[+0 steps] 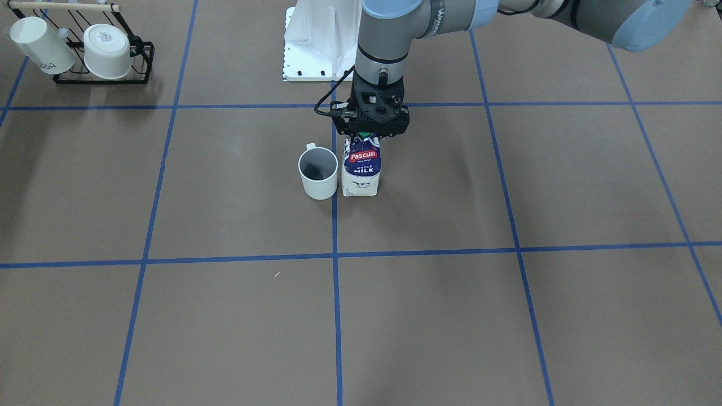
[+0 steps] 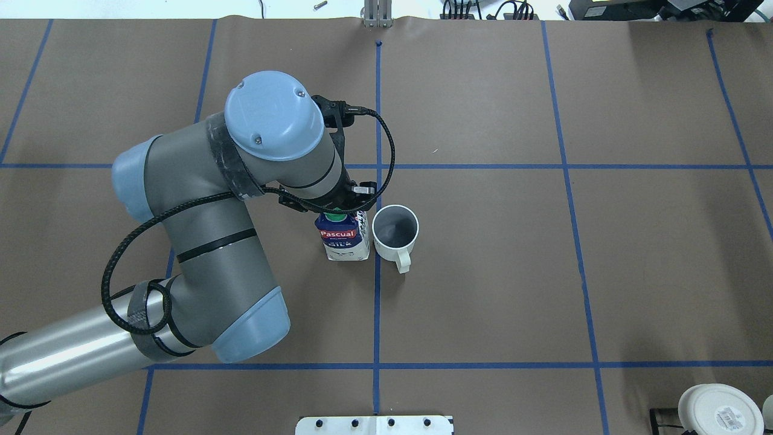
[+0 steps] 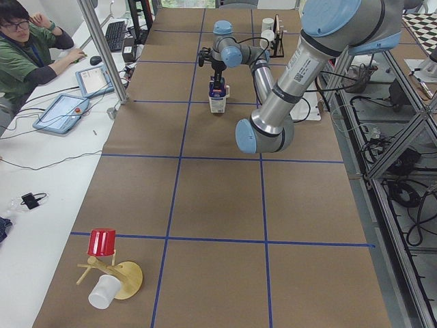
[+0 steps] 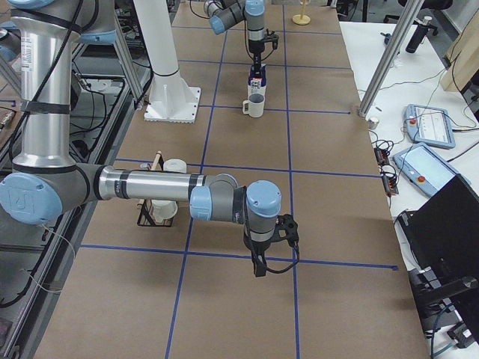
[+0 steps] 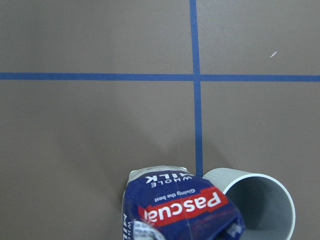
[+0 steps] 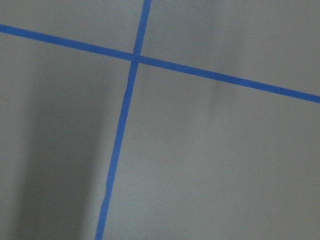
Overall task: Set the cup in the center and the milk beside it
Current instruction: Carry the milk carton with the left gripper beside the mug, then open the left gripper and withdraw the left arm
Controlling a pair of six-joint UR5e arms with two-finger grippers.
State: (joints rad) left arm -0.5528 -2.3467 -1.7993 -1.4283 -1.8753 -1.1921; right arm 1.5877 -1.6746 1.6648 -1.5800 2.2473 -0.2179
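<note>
The milk carton (image 1: 361, 169) stands upright on the brown table, just left of the blue tape line (image 2: 377, 290) in the overhead view. My left gripper (image 1: 366, 134) comes straight down on its top and is opening around the green cap end. The plain white cup (image 1: 318, 175) stands upright right beside the carton, on the other side of the line, almost touching it; its handle points toward the robot's base. Both also show in the overhead view, carton (image 2: 344, 238) and cup (image 2: 395, 229). My right gripper (image 4: 258, 269) hangs low over bare table; I cannot tell whether it is open.
A black wire rack (image 1: 104, 56) with two other white cups lying in it sits at the table's corner on the robot's right. The white base plate (image 1: 310, 45) is behind the carton. A wooden stand with a red cup (image 3: 102, 242) is at the robot's-left end.
</note>
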